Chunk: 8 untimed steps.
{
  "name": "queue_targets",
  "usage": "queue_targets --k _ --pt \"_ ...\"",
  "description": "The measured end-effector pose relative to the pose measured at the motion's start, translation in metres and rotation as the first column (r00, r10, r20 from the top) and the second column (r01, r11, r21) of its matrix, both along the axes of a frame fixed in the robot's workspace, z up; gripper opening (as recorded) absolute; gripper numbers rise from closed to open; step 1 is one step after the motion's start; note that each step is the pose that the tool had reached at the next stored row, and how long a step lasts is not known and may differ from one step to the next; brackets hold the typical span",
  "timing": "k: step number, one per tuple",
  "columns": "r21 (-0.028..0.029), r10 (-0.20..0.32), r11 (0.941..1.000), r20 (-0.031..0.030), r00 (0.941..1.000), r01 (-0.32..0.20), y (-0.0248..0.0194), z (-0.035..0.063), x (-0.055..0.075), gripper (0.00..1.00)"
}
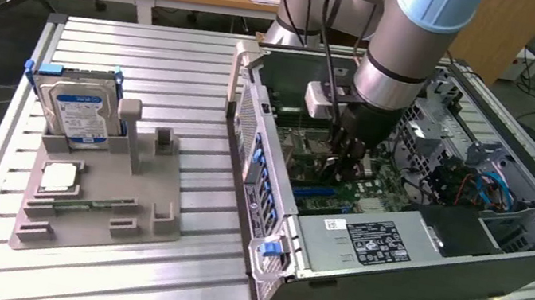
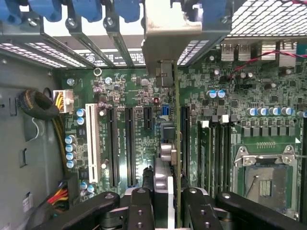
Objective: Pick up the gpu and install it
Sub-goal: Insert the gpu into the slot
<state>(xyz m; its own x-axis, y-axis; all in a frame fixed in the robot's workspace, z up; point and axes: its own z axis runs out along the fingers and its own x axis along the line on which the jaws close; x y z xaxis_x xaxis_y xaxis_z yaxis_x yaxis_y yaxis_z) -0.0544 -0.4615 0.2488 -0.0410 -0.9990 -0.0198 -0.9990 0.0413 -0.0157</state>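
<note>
My gripper (image 1: 349, 156) reaches down inside the open computer case (image 1: 392, 250), just above the motherboard (image 2: 134, 86). In the wrist view my gripper (image 2: 175, 203) is shut on the gpu (image 2: 175, 143), a thin dark card seen edge-on. The card's metal bracket (image 2: 168, 33) lies against the case's rear slot openings. The card's lower edge runs along a long black expansion slot (image 2: 184, 143); I cannot tell whether it is seated in the slot or just above it.
Other black slots (image 2: 128, 143) and a white slot (image 2: 92, 143) lie beside the card, and the CPU socket (image 2: 264, 177) sits on the other side. Outside the case, a grey holder (image 1: 98, 204) carries the blue-labelled hard drive (image 1: 80, 108) and a green memory strip (image 1: 76, 204).
</note>
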Motion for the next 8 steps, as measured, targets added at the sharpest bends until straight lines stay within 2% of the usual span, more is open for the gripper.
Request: queue_targets --k 8 --pt "0.0 0.0 1.0 0.0 1.0 0.0 0.0 -0.0013 -0.0028 0.28"
